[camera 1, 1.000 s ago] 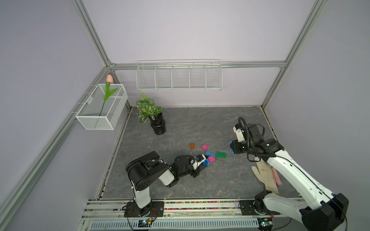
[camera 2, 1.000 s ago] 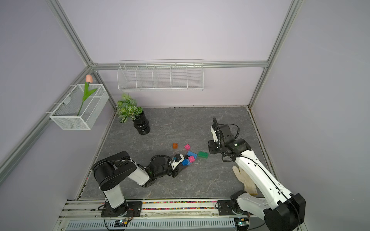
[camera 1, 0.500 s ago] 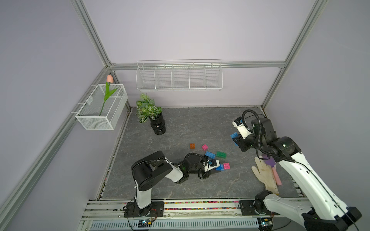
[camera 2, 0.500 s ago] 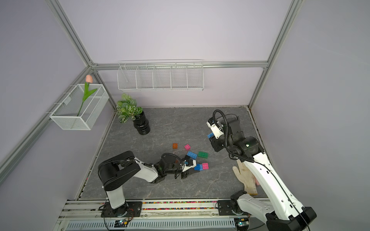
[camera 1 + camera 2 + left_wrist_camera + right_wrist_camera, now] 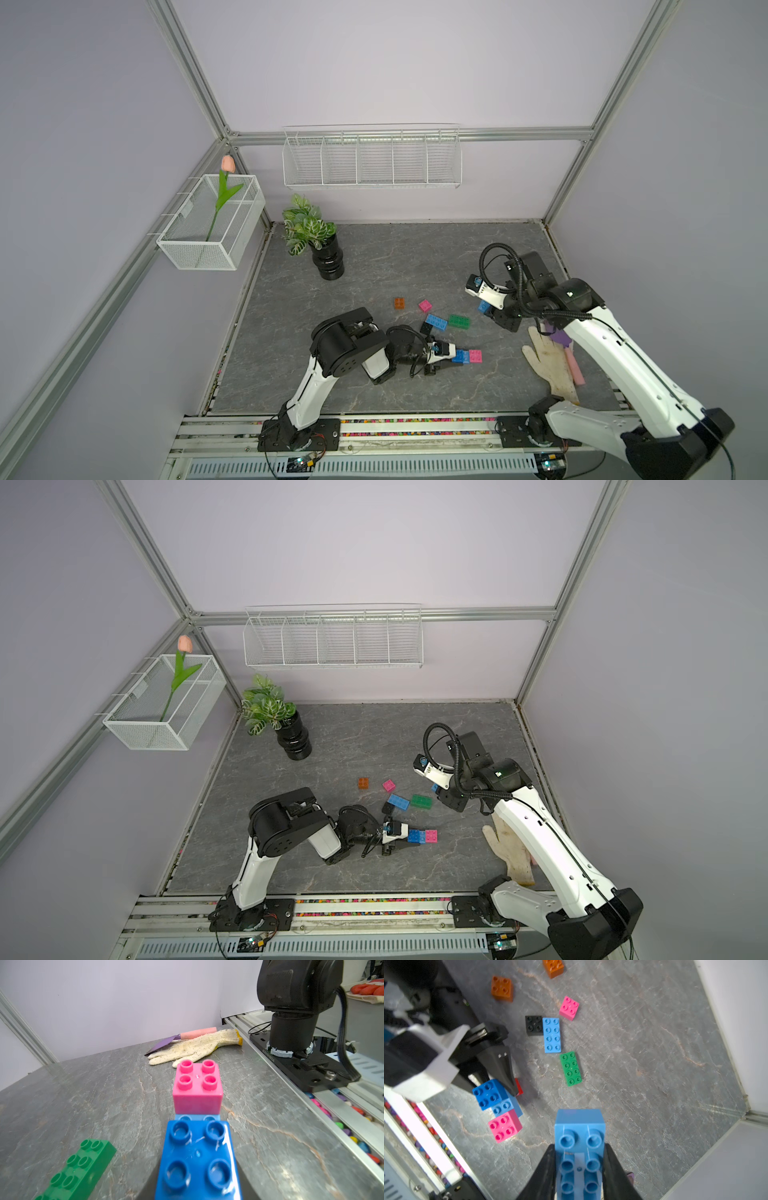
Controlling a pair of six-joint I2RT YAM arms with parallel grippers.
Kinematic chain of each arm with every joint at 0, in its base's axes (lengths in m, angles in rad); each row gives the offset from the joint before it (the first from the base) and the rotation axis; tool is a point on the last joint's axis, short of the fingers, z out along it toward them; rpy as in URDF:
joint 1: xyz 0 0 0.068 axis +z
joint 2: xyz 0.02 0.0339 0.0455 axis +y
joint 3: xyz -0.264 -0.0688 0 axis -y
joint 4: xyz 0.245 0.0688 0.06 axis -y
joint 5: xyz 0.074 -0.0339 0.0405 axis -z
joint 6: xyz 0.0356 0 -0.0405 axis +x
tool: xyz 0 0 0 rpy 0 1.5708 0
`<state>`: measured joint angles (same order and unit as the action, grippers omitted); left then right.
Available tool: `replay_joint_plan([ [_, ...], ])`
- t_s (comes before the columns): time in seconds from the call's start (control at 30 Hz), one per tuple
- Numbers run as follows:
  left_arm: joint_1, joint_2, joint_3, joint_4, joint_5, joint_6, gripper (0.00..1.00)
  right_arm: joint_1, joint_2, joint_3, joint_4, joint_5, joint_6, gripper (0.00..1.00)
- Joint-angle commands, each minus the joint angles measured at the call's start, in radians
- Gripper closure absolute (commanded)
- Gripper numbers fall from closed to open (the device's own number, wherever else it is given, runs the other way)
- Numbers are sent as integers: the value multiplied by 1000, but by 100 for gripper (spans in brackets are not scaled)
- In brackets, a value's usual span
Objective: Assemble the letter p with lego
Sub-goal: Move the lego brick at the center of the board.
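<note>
The right claw is closed on a light blue oblong brick, with its two black fingers pressing the long sides. It holds this brick in the air above the table, to the right of the other lego. The left claw is low near the front of the table and is closed on a small stack. In the stack a dark blue square brick and a pink square brick sit a little apart on a light blue base brick. I cannot tell whether the stack touches the table. Behind the stack, loose on the table, lie an orange square brick and a second pink square. There is also a black square touching a loose light blue brick, and a green oblong just beside that one. A white glove lies at the right side.
</note>
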<state>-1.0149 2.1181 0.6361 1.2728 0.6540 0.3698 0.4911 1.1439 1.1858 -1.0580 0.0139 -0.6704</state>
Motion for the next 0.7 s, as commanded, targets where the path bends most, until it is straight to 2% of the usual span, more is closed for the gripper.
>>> replay_joint_plan([
  [0.0, 28, -22, 5, -327, 6, 22, 100, 49, 0, -36, -58, -6, -89, 77],
  [0.2, 37, -79, 67, -557, 15, 52, 100, 124, 20, -53, -78, 48, -75, 77],
  [0.43, 50, -24, 97, -527, 71, 9, 100, 202, 18, -130, -33, 65, -56, 77],
  [0.67, 68, 36, 101, -493, 109, -25, 100, 248, 15, -191, 65, 21, -58, 78],
])
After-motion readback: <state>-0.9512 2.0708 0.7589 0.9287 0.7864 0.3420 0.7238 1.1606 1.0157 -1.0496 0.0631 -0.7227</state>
